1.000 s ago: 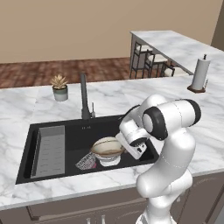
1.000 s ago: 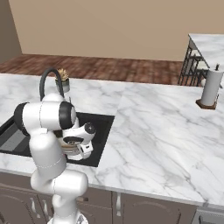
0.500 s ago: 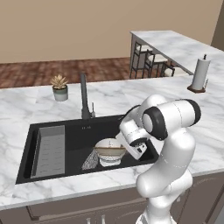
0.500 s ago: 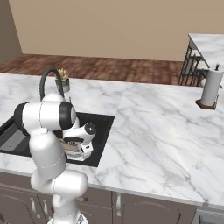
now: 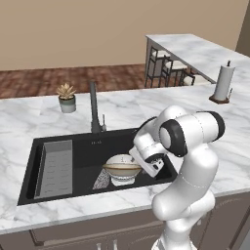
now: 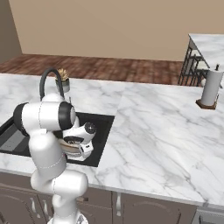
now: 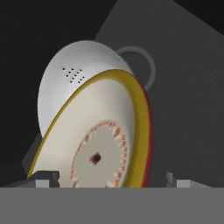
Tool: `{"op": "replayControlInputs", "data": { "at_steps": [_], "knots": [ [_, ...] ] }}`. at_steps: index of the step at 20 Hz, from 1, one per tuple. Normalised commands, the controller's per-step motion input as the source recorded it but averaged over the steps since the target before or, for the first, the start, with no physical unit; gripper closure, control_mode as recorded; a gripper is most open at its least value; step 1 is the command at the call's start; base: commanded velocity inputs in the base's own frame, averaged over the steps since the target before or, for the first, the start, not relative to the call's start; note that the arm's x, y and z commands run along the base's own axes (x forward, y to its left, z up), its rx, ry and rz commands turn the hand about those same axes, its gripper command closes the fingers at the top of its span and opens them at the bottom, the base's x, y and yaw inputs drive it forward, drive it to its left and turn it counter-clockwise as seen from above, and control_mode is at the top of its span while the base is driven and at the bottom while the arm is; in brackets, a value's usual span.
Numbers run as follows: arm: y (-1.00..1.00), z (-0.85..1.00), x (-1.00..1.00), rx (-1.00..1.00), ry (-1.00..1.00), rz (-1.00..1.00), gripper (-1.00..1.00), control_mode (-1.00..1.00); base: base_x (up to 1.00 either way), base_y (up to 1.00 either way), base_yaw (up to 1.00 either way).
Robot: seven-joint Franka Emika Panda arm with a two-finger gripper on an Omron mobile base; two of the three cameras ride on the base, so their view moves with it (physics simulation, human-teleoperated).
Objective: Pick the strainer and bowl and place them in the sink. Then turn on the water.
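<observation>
The tan bowl [image 5: 122, 171] with a brown rim sits low in the black sink [image 5: 83, 142], near its right end. In the hand view the bowl [image 7: 103, 148] stands between my fingertips, pale inside facing me. My gripper [image 5: 140, 168] reaches down into the sink [image 6: 101, 127] from the right, open, its jaws wide on either side of the bowl [image 6: 70, 146]. The white perforated strainer [image 5: 101, 181] lies in the sink against the bowl. My gripper [image 7: 111, 179] holds nothing. No water is in view at the faucet [image 5: 93, 105].
The strainer's white perforated dome [image 7: 74, 74] rests against the bowl's far side. A grey ribbed tray [image 5: 56, 168] fills the sink's left end. A potted plant [image 5: 66, 97] stands behind the sink and a paper-towel holder [image 5: 222, 84] at the far right of the counter.
The jaws have gone from shut to wide open and let go of the bowl, which has settled slightly lower in the sink. The arm has barely moved.
</observation>
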Motion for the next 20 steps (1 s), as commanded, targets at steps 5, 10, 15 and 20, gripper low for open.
{"op": "replayControlInputs", "data": {
  "at_steps": [5, 10, 15, 20],
  "knots": [
    [0.00, 0.47, 0.00, 0.00, 0.00, 0.00, -1.00, -1.00, 0.00, 0.00, 0.00],
    [0.00, 0.54, 0.00, 0.00, 0.00, 0.00, -1.00, -1.00, 0.00, 0.00, 0.00],
    [0.00, 0.56, 0.00, 0.00, -0.01, 0.00, -1.00, -1.00, 0.00, 0.00, 0.00],
    [0.00, 0.44, -0.05, -0.02, -0.04, 0.00, -1.00, -1.00, 0.00, 0.00, 0.00]
  ]
}}
